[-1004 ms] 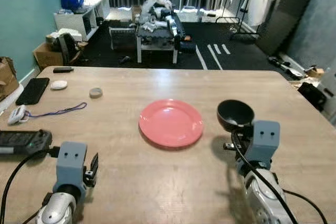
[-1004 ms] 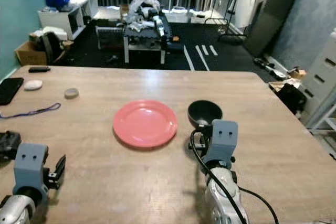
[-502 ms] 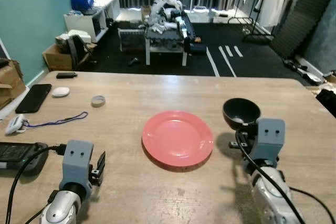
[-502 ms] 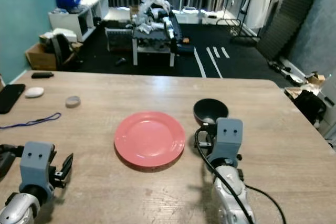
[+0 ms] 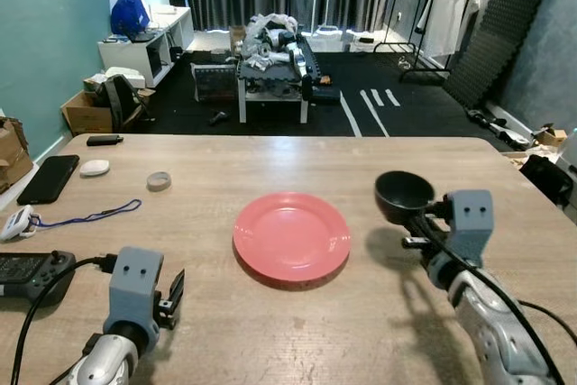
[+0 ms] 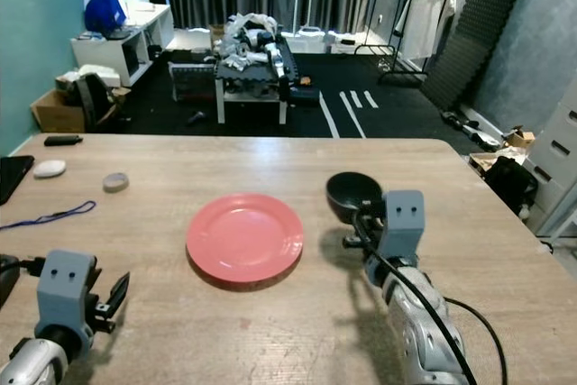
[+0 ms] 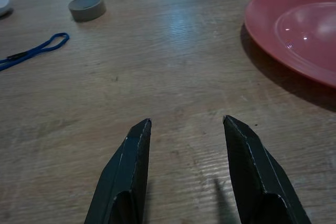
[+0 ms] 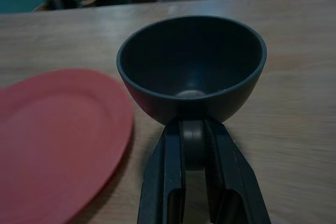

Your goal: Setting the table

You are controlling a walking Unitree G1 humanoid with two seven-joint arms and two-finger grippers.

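While left jaws (image 7: pixel 184 171) gape empty, right jaws (image 8: pixel 195 145) clamp black bowl (image 8: pixel 191 66).

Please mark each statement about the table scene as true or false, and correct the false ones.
1. The right pincer grips a dark bowl. True.
2. The bowl stands in the middle of the red plate. False: it is held beside the plate, on the robot's right, clear of it.
3. The left pincer is open and holds nothing. True.
4. A blue cord lies on the table on the robot's left side. True.
5. The red plate holds food. False: nothing lies on its surface.
6. The bowl is turned upside down. False: its opening faces up.
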